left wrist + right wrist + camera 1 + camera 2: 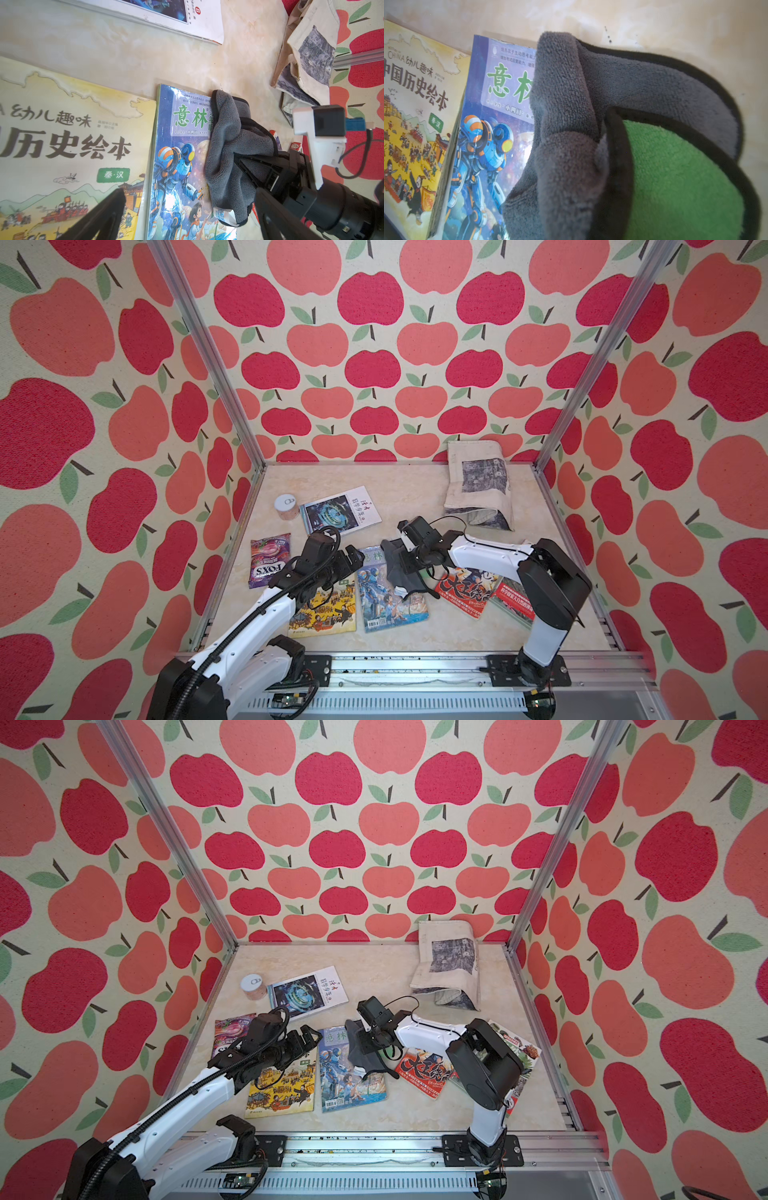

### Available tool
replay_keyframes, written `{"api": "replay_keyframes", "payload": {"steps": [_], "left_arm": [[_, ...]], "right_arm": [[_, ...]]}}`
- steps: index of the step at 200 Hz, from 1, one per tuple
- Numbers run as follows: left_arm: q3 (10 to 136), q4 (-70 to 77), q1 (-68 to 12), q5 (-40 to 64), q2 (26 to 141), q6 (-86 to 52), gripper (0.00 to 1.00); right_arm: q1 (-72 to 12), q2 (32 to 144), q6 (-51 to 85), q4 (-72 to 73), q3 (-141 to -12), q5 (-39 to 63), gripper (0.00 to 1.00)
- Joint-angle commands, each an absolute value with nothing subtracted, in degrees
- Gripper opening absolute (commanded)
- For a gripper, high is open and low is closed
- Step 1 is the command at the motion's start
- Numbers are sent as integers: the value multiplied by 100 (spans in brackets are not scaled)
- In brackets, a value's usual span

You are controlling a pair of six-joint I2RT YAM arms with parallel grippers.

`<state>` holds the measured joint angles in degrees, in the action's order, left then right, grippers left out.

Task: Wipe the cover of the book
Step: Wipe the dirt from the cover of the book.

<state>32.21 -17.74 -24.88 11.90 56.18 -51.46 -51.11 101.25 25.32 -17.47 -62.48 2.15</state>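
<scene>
Right tool [400, 561] clenched on grey cloth [401, 585] at robot magazine's [384, 605] far right corner; cover running leftward, nearward; left tool [349, 558] agape.

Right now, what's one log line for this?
right hand: shut on cloth | cloth: draped on blue robot book | left hand: open, empty

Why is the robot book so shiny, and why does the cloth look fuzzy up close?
In the left wrist view, light bounces white off the glossy robot book; in the right wrist view, the grey cloth sits so close that its green side looks soft; in both top views, the wide lens makes the metal posts lean outward.
</scene>
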Motion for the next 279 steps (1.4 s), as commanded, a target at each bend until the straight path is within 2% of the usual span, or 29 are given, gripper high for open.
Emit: {"api": "replay_keyframes", "payload": {"steps": [1, 34, 97, 135, 211, 279], "left_arm": [[3404, -1587, -2505, 1193, 5719, -5071, 99], [3559, -1843, -2570, 1131, 5654, -5063, 99], [3244, -2265, -2552, 791, 4786, -5155, 99], [3278, -2316, -2540, 844, 4842, -5159, 99], [3251, -2037, -2487, 894, 5087, -5133, 99], [3323, -2088, -2446, 908, 5155, -5089, 99]], "right_arm": [[-5248, 9930, 2393, -1977, -6164, 17, 0], [-5468, 10087, 2343, -1885, -6440, -23, 0], [-5909, 11565, 2300, -1992, -7874, 514, 0], [-5906, 11863, 2238, -2172, -8471, 583, 0], [-6369, 10972, 2417, -1968, -6973, 491, 0], [-7229, 10652, 2461, -2187, -6683, 422, 0]]}}
